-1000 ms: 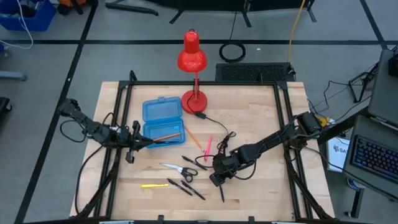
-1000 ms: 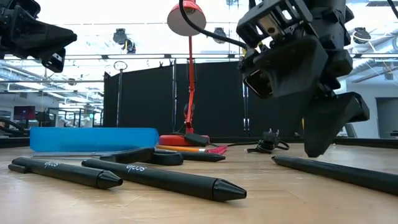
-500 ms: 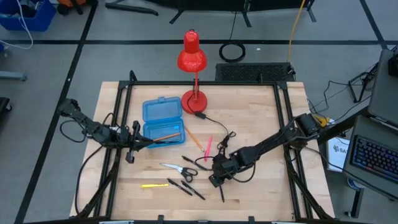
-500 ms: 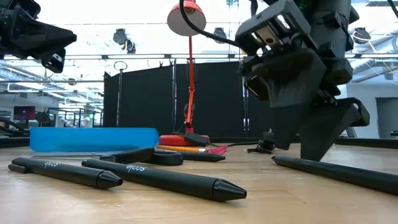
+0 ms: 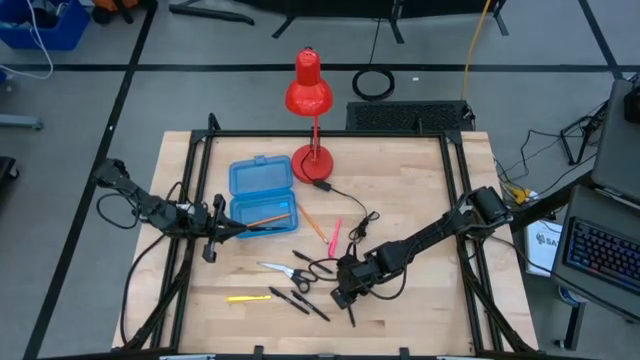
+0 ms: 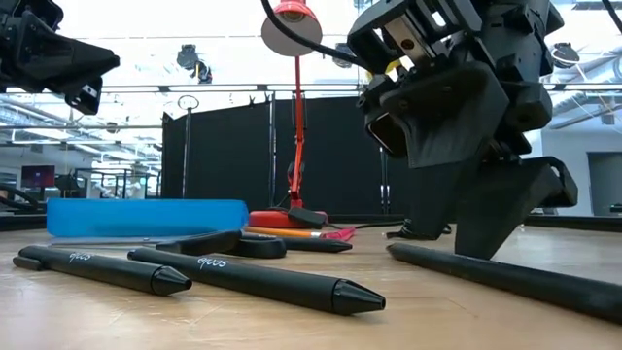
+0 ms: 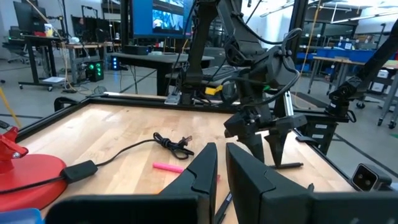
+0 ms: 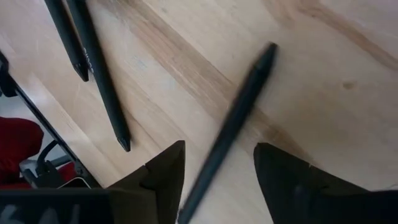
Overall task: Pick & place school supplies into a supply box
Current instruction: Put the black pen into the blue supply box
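— Wooden table [image 5: 420, 190] from above: how much room is there?
— Bare boards at the far right; the blue supply box [image 5: 263, 195] lies open at the left, an orange pencil [image 5: 266, 220] in it. Right gripper [image 5: 343, 295] sits low near the front edge, over a black pen [image 5: 351, 315].
— Table level?
— Its fingers [image 6: 505, 209] are spread, tips at the boards straddling that pen [image 6: 505, 279]; two more pens [image 6: 255, 281] lie apart.
— Left wrist?
— Left gripper [image 7: 222, 165] waits by the box, slightly parted, gripping nothing.
— Right wrist?
— Pen [image 8: 233, 124] runs between its fingers [image 8: 280, 171].
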Robot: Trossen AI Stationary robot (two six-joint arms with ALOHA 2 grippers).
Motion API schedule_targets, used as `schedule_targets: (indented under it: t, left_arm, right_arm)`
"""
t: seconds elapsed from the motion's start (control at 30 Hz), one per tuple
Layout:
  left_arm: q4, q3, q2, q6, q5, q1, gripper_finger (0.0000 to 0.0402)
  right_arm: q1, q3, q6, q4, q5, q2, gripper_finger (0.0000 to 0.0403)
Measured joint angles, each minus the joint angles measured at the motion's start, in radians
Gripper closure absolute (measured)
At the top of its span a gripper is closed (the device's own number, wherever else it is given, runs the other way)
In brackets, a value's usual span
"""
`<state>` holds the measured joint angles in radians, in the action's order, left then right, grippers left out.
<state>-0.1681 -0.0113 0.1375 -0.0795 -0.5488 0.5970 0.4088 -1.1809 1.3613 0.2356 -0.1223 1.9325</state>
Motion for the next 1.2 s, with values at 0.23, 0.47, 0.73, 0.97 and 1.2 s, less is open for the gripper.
schedule_targets:
  t: [0.23, 0.47, 0.73, 0.97, 1.2]
  left_arm:
    - [0.008, 0.000, 0.000, -0.002, 0.000, 0.000, 0.0364]
    - [0.016, 0.000, 0.000, -0.013, 0.000, 0.000, 0.0364]
    - [0.018, 0.000, 0.000, -0.027, 0.000, 0.000, 0.0364]
    - [0.018, 0.000, 0.000, -0.027, 0.002, 0.000, 0.0364]
    - [0.024, 0.000, 0.000, -0.031, 0.002, 0.000, 0.0364]
  right_arm:
    - [0.000, 0.001, -0.019, 0.000, 0.017, 0.001, 0.0253]
    - [-0.001, 0.002, -0.039, 0.003, 0.016, 0.001, 0.0268]
    - [-0.001, 0.002, -0.044, 0.019, 0.021, 0.004, 0.0292]
    - [-0.002, 0.000, -0.088, -0.003, 0.025, 0.036, 0.0322]
    - [-0.002, 0.000, -0.114, -0.005, 0.020, 0.038, 0.0357]
